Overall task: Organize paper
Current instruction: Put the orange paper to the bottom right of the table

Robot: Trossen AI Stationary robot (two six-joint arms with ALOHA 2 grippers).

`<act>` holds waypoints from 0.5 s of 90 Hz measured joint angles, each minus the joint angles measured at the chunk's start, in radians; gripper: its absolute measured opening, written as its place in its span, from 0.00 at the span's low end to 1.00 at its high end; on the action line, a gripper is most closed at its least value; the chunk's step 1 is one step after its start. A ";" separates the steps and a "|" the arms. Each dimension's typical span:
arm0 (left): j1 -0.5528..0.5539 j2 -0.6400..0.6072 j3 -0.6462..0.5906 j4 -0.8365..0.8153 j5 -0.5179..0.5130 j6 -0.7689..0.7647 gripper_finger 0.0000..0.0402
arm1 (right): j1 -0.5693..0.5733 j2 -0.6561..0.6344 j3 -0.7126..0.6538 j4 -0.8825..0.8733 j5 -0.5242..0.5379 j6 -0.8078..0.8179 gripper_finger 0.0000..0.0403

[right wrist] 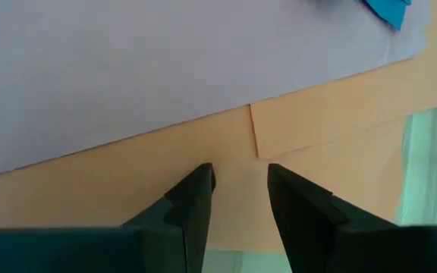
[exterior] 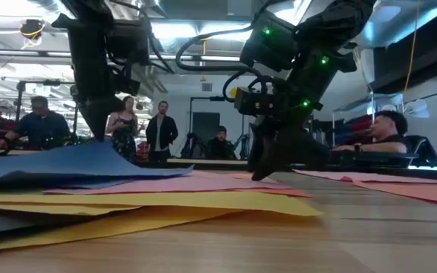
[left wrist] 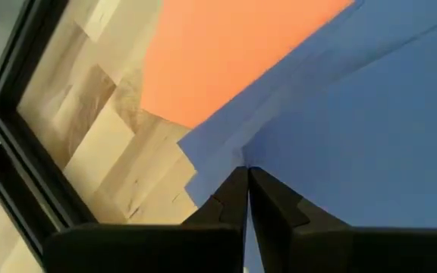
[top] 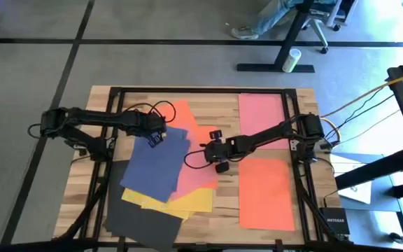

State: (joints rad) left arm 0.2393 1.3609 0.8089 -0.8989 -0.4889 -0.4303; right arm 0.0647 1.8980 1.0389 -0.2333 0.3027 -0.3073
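Observation:
A fanned pile of paper lies left of the table's middle: a blue sheet [top: 161, 164] on top, then orange [top: 186, 115], pink [top: 198, 178], yellow [top: 177, 201] and black [top: 142, 218] sheets. My left gripper [top: 156, 136] is shut on the blue sheet's far left corner. My right gripper [top: 213, 149] stands open at the pile's right side, fingers pointing down [right wrist: 240, 178] where the pink sheet [right wrist: 165, 68] meets an orange one. A separate pink sheet [top: 261, 108] and orange sheet [top: 266, 192] lie flat on the right. My left gripper pinches the blue sheet's edge by its far left corner [left wrist: 237, 155] between its two shut fingers [left wrist: 230, 197]. That corner is raised off the pile [exterior: 89, 155]; the rest of the sheet lies on the other sheets. One layer or several, I cannot tell. My right gripper's fingertips [exterior: 264, 173] are down at the paper's surface; I cannot tell whether they touch it.
A black frame rail [top: 201, 91] runs around the wooden table top [top: 215, 224]. Bare wood shows between the pile and the right-hand sheets. People stand and sit in the room beyond the table [exterior: 158, 133].

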 joint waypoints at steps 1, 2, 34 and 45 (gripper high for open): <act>0.002 0.000 0.000 -0.002 0.000 0.000 0.00 | 0.000 0.000 0.000 0.000 0.000 0.000 0.30; 0.004 0.000 0.000 -0.004 -0.001 0.000 0.00 | 0.000 0.000 0.000 0.000 0.000 0.000 0.30; 0.040 0.000 0.000 -0.009 -0.018 0.036 0.00 | 0.000 0.000 0.000 0.000 0.000 0.000 0.30; 0.040 0.000 0.000 -0.008 -0.018 0.039 0.00 | 0.000 0.000 0.000 0.000 0.000 0.000 0.30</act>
State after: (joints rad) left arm 0.2794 1.3609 0.8089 -0.9070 -0.5072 -0.3916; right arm 0.0650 1.8980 1.0389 -0.2333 0.3027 -0.3073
